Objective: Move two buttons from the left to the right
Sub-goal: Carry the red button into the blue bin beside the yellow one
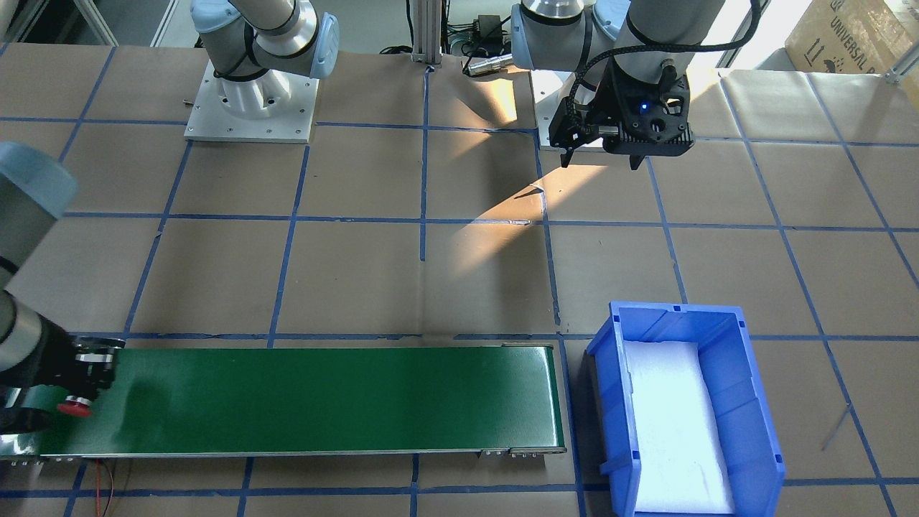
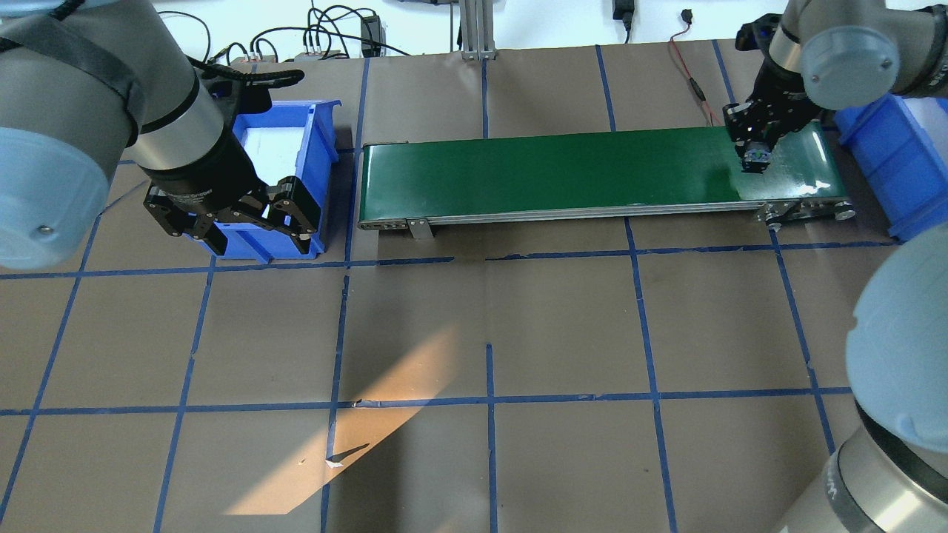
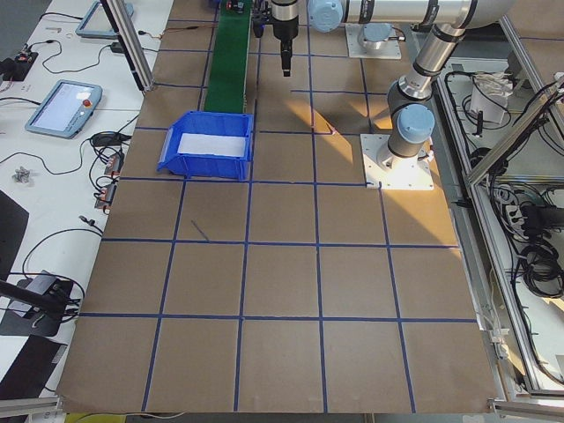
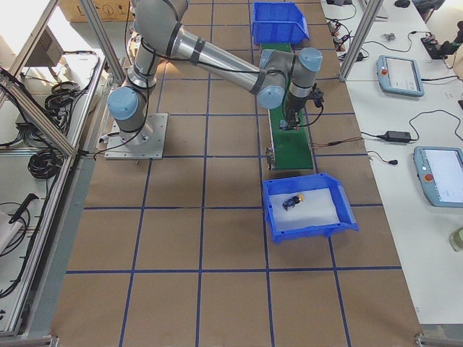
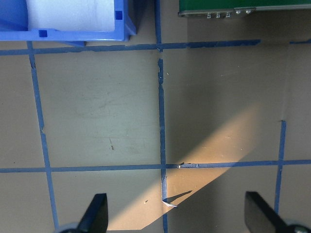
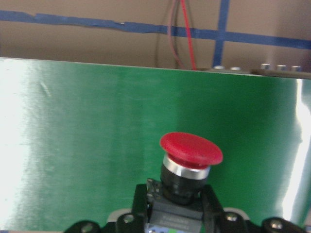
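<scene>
My right gripper is shut on the red button, gripping its black and grey body with the red cap pointing out. It holds the button low over the right end of the green conveyor belt. The red cap also shows in the front view. The yellow button lies in the blue bin at the right end of the belt. My left gripper is open and holds nothing. It hangs above the table in front of the left blue bin.
The left blue bin holds only a white foam pad. Blue tape lines cross the brown table. A red wire lies behind the belt's right end. My right arm's elbow hangs above the table near its base.
</scene>
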